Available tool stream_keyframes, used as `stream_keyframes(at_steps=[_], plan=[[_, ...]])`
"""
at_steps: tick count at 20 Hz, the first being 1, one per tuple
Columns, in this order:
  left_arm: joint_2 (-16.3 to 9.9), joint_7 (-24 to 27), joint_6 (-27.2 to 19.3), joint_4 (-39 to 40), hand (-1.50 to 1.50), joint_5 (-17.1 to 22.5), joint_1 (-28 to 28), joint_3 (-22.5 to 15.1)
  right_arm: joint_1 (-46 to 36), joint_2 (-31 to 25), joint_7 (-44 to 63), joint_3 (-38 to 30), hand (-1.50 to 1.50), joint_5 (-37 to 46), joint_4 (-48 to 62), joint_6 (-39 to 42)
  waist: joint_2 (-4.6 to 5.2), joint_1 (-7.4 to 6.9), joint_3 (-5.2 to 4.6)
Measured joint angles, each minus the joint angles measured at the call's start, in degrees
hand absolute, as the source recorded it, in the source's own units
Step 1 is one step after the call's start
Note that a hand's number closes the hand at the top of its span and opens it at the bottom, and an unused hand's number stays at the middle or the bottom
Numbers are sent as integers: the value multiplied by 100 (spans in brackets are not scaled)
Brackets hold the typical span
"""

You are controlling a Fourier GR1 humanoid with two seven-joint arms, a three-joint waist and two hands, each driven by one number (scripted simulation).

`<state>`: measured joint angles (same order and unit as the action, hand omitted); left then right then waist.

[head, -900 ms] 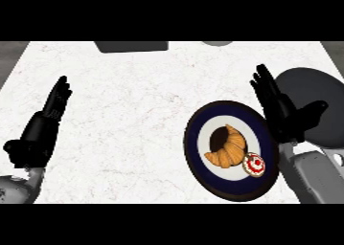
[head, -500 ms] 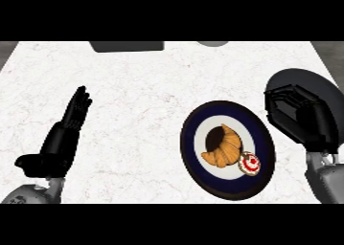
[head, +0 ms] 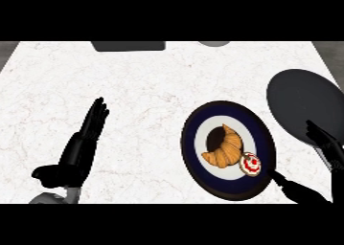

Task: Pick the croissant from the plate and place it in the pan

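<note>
Since 0.5 s ago the right hand (head: 330, 165) has dropped back toward the near right corner, coming off the dark pan (head: 305, 103) it was hovering over, and now sits just right of the plate (head: 195, 143) at its near side. From 0.9 s ago it has travelled farther still, from alongside the plate's far right rim to this low position. Its fingers are spread and relaxed, thumb reaching toward the plate's near rim, holding nothing; that looks like a set-up for coming at the pastry from the side rather than from above.

On the plate's white centre lies the croissant (head: 227, 150), golden, curved, its tips pointing far and left. Touching its near right end is a small red-and-white item (head: 251, 164), too small to identify. Any grasp must take the croissant without dragging that piece along.

At the right far side of the counter sits the pan, just beside the plate, so the carry will be short once the croissant is lifted.

Drifting right and nearer at the left, well apart from the plate, the left hand (head: 82, 148) has its fingers straight and pressed together, pointing away; it appears to be kept out of the way.

My judgement: the pick has not yet begun, and the next move is closing in on the croissant.
</note>
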<state>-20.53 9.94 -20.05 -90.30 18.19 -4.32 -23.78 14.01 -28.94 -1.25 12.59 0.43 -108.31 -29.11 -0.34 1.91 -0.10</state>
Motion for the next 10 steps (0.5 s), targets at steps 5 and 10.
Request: stream_keyframes(at_steps=[5,10], plan=[[162,11,111,114,0,-83,-78,-29,152,-607,1192,111,-150,644,-767,202,20,-108,-1],[294,103,206,280,0,-173,-177,-25,-607,-957,2518,375,-150,1028,-713,838,43,-226,-1]])
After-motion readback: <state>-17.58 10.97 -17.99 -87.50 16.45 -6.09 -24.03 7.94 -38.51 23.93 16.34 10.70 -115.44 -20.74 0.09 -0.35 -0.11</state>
